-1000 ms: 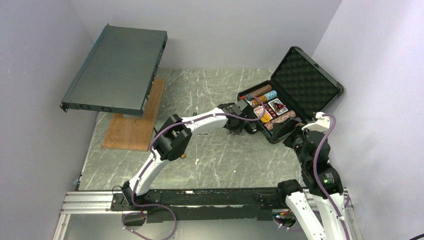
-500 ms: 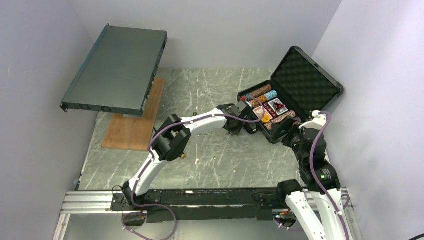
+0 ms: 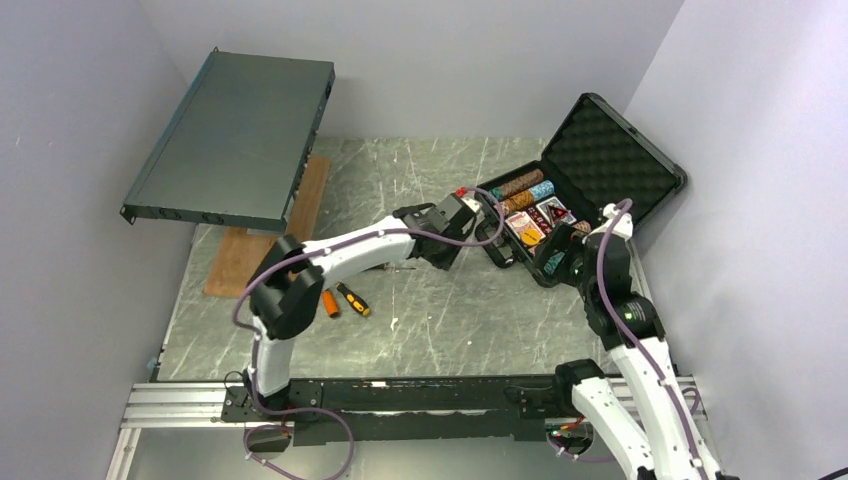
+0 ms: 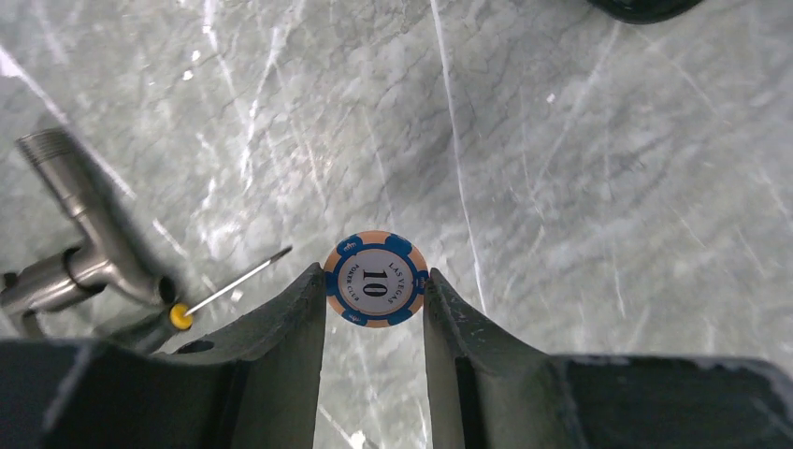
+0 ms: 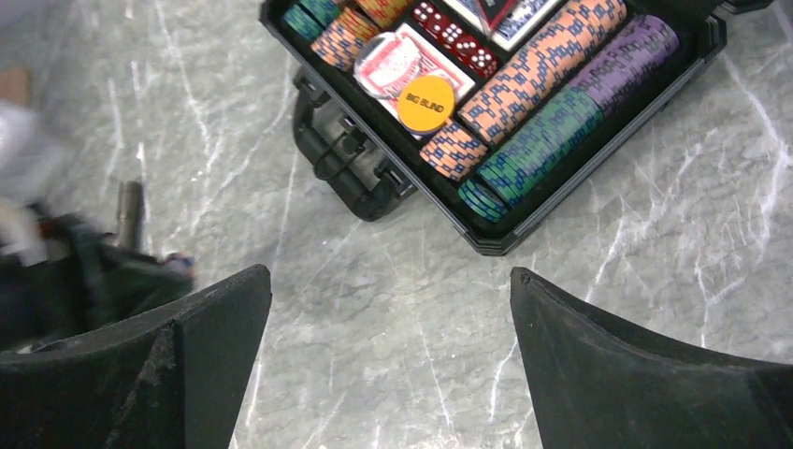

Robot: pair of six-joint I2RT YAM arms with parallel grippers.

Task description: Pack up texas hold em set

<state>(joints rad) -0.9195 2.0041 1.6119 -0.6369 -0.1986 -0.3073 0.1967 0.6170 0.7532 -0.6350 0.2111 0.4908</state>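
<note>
Vs a second ago: the left arm has pulled back left off the case front and its elbow has swung out, uncovering one orange-handled and one yellow-and-black-handled screwdriver on the tabletop (image 3: 430, 335). The right arm now leans in over the case's near corner. Counts: one dark rack unit (image 3: 235, 140) propped far left over one wooden board (image 3: 268, 240), three screwdrivers. Left jaws pinch one poker chip (image 4: 375, 279) by its rim, orange-and-blue, marked 10, over bare tabletop. A screwdriver tip (image 4: 238, 279) and a metal fitting (image 4: 84, 234) lie left of it. One black case (image 3: 612, 160) far right, lid open by the wall; inside are several chip rows (image 5: 538, 70), one orange BIG BLIND button (image 5: 425, 103) and a row of red dice (image 5: 455, 37). Right jaws spread wide, gripping nothing, near the case handle (image 5: 341, 154).
</note>
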